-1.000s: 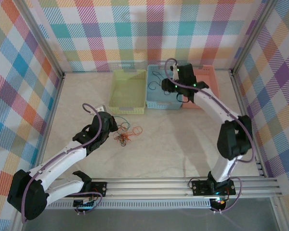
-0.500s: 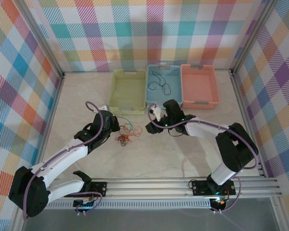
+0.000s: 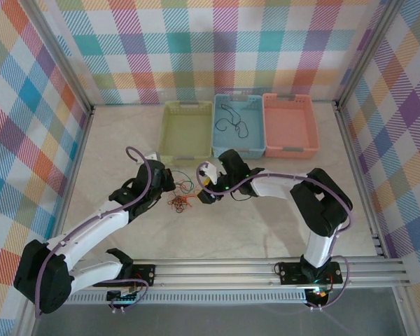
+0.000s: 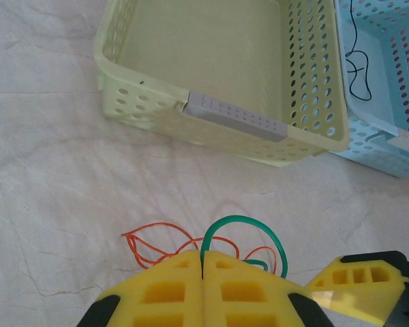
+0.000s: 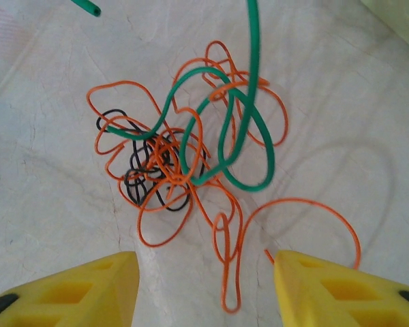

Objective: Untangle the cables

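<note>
R wrist cam shows you right gripper (image 5: 203, 266) apart over tangled thin orange/black/green wire cables (image 5: 160, 170). L cam: left gripper (image 4: 203, 262) clamped on green cable loop (image 4: 245, 219), tangle mostly hidden.

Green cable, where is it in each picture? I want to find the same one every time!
Top external: the green cable lies near the picture's middle, just right of the left gripper.
Left wrist: it loops up at bottom middle, from between the shut left gripper's jaws.
Right wrist: it drops from the top edge and curls in the middle.
Shared landmark: the orange cable tangled with it.
</note>
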`<move>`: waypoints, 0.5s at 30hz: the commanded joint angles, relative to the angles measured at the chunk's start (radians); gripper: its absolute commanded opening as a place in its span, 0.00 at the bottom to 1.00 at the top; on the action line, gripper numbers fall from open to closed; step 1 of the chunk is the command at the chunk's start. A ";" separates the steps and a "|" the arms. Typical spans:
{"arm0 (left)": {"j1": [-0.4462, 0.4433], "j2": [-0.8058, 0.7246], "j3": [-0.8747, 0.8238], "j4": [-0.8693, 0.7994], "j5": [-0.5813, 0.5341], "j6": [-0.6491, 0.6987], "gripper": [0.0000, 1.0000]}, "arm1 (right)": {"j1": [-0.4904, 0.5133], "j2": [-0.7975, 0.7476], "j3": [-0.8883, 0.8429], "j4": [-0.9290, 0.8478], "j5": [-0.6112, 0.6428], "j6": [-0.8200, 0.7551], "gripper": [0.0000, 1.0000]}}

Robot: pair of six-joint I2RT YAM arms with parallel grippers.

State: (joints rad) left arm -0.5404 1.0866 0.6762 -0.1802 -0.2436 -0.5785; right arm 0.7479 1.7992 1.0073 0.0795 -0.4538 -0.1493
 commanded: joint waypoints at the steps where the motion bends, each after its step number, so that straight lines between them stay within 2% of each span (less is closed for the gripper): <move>1: 0.008 0.000 0.034 0.012 0.007 0.017 0.00 | 0.014 0.025 0.039 -0.063 0.010 -0.051 0.51; 4: 0.008 0.001 0.036 0.010 0.003 0.017 0.00 | 0.015 0.041 0.063 -0.095 0.009 -0.061 0.40; 6: 0.008 -0.001 0.036 0.009 0.002 0.017 0.00 | 0.016 0.043 0.071 -0.108 0.012 -0.062 0.22; 9: 0.008 -0.003 0.034 0.005 -0.007 0.017 0.00 | 0.016 0.026 0.053 -0.095 0.039 -0.067 0.02; 15: 0.008 -0.005 0.033 0.002 -0.016 0.016 0.00 | 0.013 -0.064 -0.044 0.030 0.160 -0.053 0.00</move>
State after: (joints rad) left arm -0.5404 1.0866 0.6838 -0.1802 -0.2466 -0.5785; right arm 0.7601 1.8072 1.0161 0.0372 -0.3614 -0.1986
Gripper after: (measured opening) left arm 0.048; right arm 0.069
